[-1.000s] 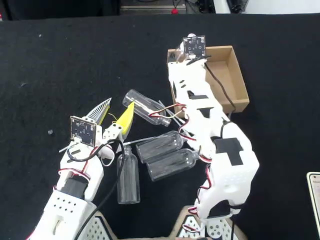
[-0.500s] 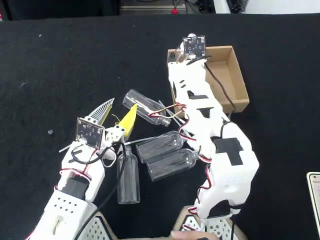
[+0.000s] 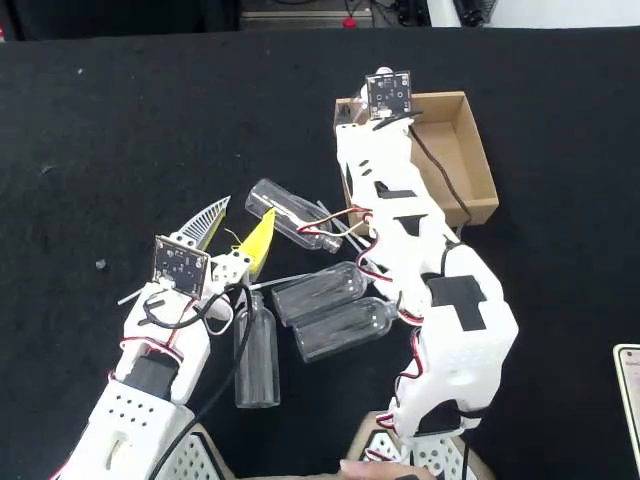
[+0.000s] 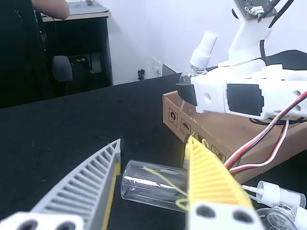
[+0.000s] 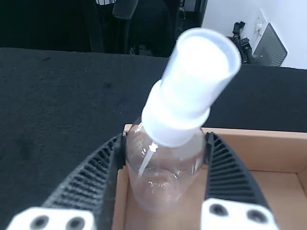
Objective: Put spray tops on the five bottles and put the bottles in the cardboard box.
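My right gripper (image 5: 164,143) is shut on a clear bottle (image 5: 160,184) with a white spray top (image 5: 192,81), held upright over the far left corner of the cardboard box (image 3: 470,150). My left gripper (image 3: 240,212) is open, its grey and yellow fingers pointing at a clear bottle (image 3: 288,214) that lies on its side just beyond them. In the left wrist view this bottle (image 4: 153,186) lies between and beyond the left gripper (image 4: 153,165). Three more bottles lie near the arms: one (image 3: 256,350) by the left arm, two (image 3: 320,290) (image 3: 345,328) side by side.
The black table (image 3: 120,120) spreads wide to the left and far side. The right arm (image 3: 400,230) stretches over the bottles' necks toward the box. A loose spray top (image 4: 276,194) lies close to the yellow finger. A white object (image 3: 628,385) sits at the right edge.
The left arm has shifted slightly to the right, bringing its open fingers closer to the lying bottle. The right arm and its bottle have not moved.
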### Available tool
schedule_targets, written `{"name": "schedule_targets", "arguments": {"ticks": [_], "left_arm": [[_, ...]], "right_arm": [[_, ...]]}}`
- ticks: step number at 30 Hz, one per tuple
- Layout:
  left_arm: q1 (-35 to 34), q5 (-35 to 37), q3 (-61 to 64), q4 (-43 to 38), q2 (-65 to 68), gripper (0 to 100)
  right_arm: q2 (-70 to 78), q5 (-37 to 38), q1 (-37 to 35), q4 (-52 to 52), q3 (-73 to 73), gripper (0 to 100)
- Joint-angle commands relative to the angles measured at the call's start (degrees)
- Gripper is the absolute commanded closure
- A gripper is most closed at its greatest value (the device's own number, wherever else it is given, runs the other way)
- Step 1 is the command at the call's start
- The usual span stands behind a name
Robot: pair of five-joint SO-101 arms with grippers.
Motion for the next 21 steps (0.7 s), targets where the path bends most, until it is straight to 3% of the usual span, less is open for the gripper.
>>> {"name": "schedule_targets", "arguments": {"ticks": [1,4,21], "left_arm": [[0.57,-0.35,1.27,-1.32,-0.35,79],[0.57,-0.35,1.27,-1.32,-0.35,79],[0.57,-0.44,1.27,-1.41,-0.09,79]], "right_arm": [[-1.27,-0.26,-0.79,0.35,-2.07,69.9],[-1.36,-0.09,-1.05,2.90,-2.42,65.0],[-5.23,-0.18,-0.70,7.21,-2.33,66.5]]}}
